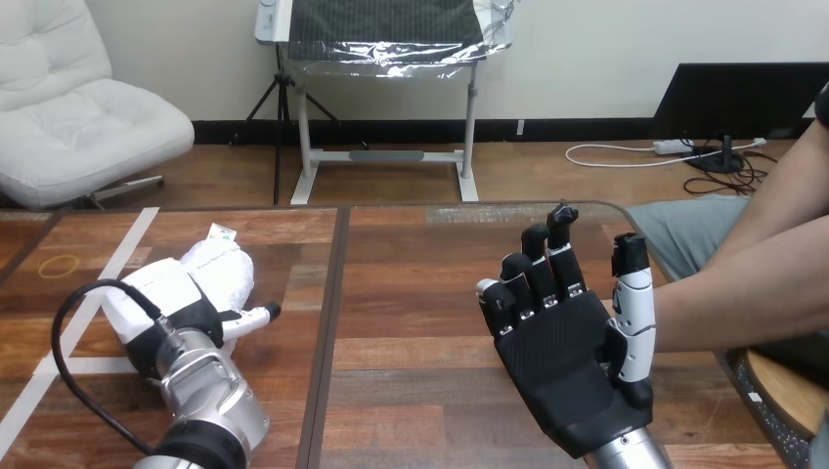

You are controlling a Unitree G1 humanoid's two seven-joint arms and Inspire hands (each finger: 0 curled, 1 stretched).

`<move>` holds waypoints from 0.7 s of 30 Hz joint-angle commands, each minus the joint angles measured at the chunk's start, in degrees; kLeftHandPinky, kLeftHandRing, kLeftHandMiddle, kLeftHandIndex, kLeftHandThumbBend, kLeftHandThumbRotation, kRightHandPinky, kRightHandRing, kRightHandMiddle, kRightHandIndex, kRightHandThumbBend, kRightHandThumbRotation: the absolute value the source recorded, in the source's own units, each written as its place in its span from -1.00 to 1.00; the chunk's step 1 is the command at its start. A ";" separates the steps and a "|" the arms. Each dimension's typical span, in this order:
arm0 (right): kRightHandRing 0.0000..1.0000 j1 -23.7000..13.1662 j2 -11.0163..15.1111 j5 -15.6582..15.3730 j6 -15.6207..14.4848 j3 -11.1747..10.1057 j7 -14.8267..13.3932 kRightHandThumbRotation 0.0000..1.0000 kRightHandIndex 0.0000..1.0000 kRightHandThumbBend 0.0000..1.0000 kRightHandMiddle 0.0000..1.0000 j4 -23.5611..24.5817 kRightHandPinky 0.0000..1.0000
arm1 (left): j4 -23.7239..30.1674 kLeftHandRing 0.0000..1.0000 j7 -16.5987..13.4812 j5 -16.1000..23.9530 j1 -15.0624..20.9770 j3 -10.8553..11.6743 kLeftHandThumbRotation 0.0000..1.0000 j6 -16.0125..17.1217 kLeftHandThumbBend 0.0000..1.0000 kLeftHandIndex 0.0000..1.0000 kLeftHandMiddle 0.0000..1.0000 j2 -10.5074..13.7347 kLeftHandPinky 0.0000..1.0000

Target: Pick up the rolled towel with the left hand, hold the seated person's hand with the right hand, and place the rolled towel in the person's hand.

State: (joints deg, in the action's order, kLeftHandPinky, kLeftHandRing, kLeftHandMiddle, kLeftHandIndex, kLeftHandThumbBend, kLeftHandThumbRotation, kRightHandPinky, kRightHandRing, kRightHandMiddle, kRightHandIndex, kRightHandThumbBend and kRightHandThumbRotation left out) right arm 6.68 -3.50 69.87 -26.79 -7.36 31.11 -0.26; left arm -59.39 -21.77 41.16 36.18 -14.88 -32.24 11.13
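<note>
Left robot hand (171,303) on rolled towel (223,269) for pickup, grasp indiscernible; right robot hand (572,352) spread beside person's forearm (743,293), awaiting hold.

The rolled white cloth towel (223,266) lies on the wooden counter (420,293) at left, under the left hand (181,311); the right hand (572,362) is at right, in front of the person's forearm (743,293).

I see bare table (411,293) between the towel (220,269) and my right hand (572,352), but the person's forearm (743,303) blocks the right side.
</note>
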 commanded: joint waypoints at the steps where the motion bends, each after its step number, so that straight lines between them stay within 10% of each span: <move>1: -0.06 -2.67 -3.37 0.86 0.28 -0.90 -0.06 -0.49 0.17 0.31 0.13 1.87 -0.37 | -1.34 0.82 -1.10 -0.10 3.89 -1.54 0.45 0.71 0.93 0.85 0.88 1.52 0.78; 21: -0.07 -2.89 -3.72 1.79 -0.31 -1.25 -0.97 -0.52 0.16 0.33 0.11 1.66 -0.37 | -3.66 0.75 -0.53 -0.85 4.42 -2.85 0.47 1.38 0.88 0.82 0.83 2.13 0.67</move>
State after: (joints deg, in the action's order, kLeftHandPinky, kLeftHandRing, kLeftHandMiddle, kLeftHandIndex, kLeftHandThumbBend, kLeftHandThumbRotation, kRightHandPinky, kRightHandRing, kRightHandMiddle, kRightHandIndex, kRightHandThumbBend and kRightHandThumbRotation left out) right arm 6.68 -3.51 70.24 -27.07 -7.65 30.40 -0.26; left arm -61.49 -22.66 40.71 36.68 -16.60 -31.39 11.78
